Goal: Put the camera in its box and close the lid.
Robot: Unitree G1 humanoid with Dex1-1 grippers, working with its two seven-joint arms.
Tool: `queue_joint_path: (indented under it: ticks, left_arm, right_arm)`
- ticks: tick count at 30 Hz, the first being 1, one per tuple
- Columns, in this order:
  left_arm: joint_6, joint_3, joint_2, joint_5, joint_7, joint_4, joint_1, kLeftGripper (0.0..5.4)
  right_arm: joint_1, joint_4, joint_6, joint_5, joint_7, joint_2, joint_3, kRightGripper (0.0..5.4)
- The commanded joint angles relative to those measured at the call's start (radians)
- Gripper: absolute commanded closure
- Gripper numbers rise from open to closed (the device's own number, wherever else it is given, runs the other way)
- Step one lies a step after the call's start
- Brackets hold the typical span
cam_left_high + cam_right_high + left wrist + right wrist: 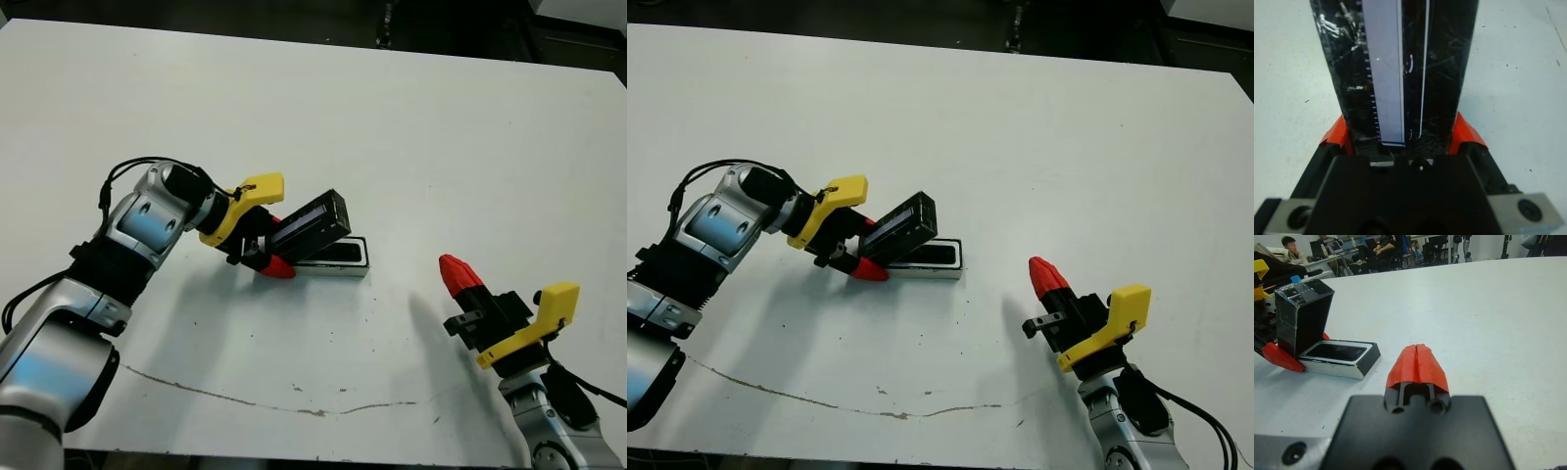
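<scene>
White tabletop is lying open all round the box (338, 258), where the camera (1338, 351) seems to be sitting already inside. Just above its left end, the left gripper (266, 238) is pinching the lid (312, 227), tilting it upward along the box's long axis. Well apart, the right gripper (460, 275) is idling, fingers pressed together.
</scene>
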Motion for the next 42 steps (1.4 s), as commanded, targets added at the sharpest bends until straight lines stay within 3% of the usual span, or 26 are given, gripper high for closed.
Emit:
queue_joint_path:
  ticks: [1, 22, 26, 32, 42]
  left_arm:
    - [-0.023, -0.028, -0.065, -0.014, -0.01, -0.019, 0.013, 2.23]
    - [0.054, -0.041, -0.07, -0.022, -0.054, -0.044, -0.016, 2.23]
    - [0.094, -0.045, -0.083, 0.003, 0.016, -0.073, -0.005, 2.23]
    - [0.017, -0.074, -0.092, 0.052, 0.086, -0.081, 0.01, 1.33]
    - [0.122, -0.063, -0.09, 0.041, 0.143, -0.146, 0.042, 0.02]
  right_arm:
    - [0.008, 0.003, 0.012, 0.006, -0.003, -0.008, -0.004, 5.4]
    - [0.004, -0.002, 0.018, 0.0, -0.013, -0.008, 0.005, 5.4]
    - [0.003, 0.001, 0.005, -0.004, -0.007, -0.009, 0.004, 5.4]
    - [0.004, -0.001, 0.007, -0.006, -0.015, -0.006, 0.003, 5.4]
    - [0.001, 0.009, -0.004, 0.001, -0.001, -0.007, 0.0, 5.4]
